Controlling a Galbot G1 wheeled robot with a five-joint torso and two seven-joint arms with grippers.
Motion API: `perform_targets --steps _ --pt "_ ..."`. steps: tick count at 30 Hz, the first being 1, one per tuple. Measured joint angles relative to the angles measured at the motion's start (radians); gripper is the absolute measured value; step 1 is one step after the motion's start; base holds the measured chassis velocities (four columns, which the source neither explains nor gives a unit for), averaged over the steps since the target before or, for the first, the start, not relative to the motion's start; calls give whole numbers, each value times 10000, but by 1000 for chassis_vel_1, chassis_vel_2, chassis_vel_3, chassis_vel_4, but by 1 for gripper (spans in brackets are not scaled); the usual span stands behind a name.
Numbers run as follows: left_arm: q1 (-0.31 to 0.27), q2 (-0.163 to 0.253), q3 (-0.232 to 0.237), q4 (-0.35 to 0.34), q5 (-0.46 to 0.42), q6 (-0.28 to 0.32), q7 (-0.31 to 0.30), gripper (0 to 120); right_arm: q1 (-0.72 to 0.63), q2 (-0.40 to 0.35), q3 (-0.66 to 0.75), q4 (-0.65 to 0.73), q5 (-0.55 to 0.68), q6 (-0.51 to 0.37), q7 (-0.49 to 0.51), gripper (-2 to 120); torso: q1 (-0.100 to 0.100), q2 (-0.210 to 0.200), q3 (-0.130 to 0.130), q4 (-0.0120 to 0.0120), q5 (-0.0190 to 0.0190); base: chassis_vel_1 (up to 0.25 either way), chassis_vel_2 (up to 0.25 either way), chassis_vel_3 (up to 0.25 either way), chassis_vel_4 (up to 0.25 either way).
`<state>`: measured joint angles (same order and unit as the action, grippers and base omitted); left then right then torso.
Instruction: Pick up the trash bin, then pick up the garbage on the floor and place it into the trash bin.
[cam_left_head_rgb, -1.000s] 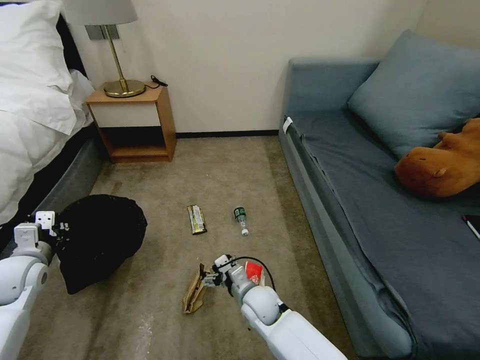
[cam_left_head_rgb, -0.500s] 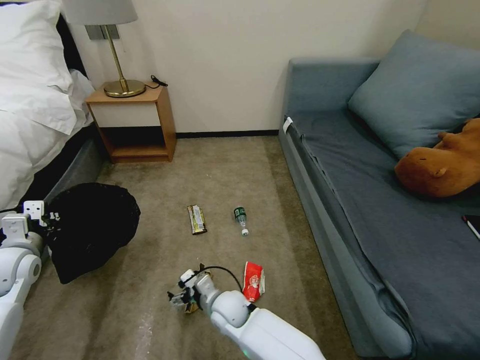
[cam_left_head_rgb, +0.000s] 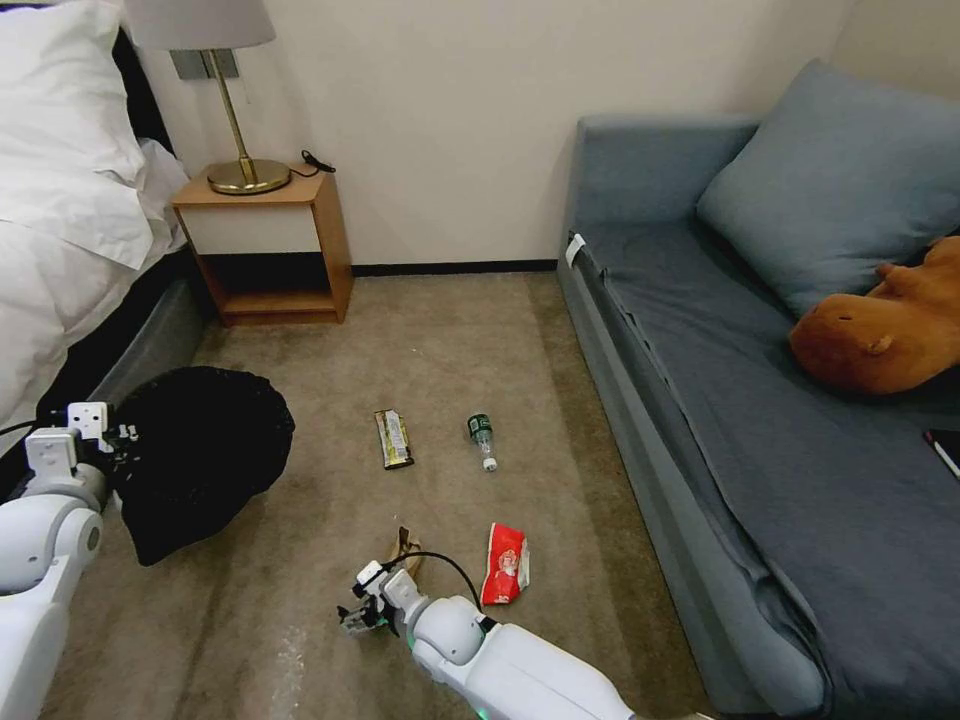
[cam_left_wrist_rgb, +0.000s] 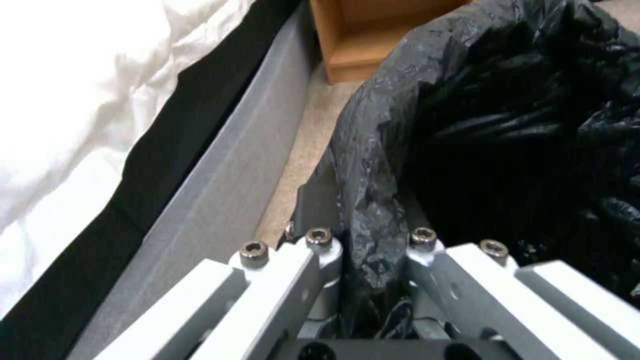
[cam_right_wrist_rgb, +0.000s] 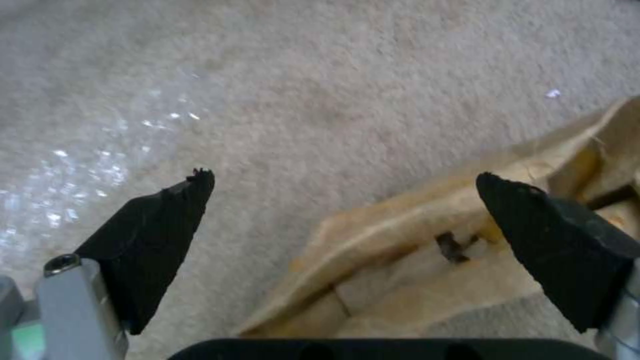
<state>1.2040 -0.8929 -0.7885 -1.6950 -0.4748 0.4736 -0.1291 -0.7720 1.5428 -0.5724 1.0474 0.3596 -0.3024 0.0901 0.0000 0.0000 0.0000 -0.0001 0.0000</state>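
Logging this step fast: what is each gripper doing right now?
Left gripper: shut on the trash bin, pinching its black bag rim.
Right gripper: open, holding nothing, low over the crumpled brown paper bag.

Legible text, labels, brands, numbers, signs: none

- red snack wrapper (cam_left_head_rgb: 505, 564), on the carpet: pale printing on its face, too small to read
- olive-gold bar wrapper (cam_left_head_rgb: 394, 439), on the carpet: light band of print along its length, unreadable
- small clear bottle (cam_left_head_rgb: 481, 439), on the carpet: green label, no letters made out
- white tag (cam_left_head_rgb: 574, 249) at the sofa seat's front corner: blank as far as can be told
- brown paper bag (cam_right_wrist_rgb: 467, 260): no print seen
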Motion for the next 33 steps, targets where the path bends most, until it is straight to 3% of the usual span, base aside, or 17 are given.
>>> perform_targets --steps 18,25,27,33 --pt "253 -95 58 -569 -78 87 -60 4 -234 365 -171 -919 -629 744 246 98 -1 9 -4 -4 -6 0 0 0 0" --pt "203 -7 56 -494 -141 110 -69 4 -182 335 -159 -945 -595 663 165 78 -1 3 -2 6 10 0 0 0 0" --pt "146 -10 103 -436 -147 111 -71 4 -132 194 -182 -903 -587 541 103 65 0 -2 1 3 3 0 0 0 0" --pt "80 -63 173 -312 -151 112 -65 4 44 -16 -296 -763 -378 299 8 46 0 -4 3 3 2 0 0 0 0"
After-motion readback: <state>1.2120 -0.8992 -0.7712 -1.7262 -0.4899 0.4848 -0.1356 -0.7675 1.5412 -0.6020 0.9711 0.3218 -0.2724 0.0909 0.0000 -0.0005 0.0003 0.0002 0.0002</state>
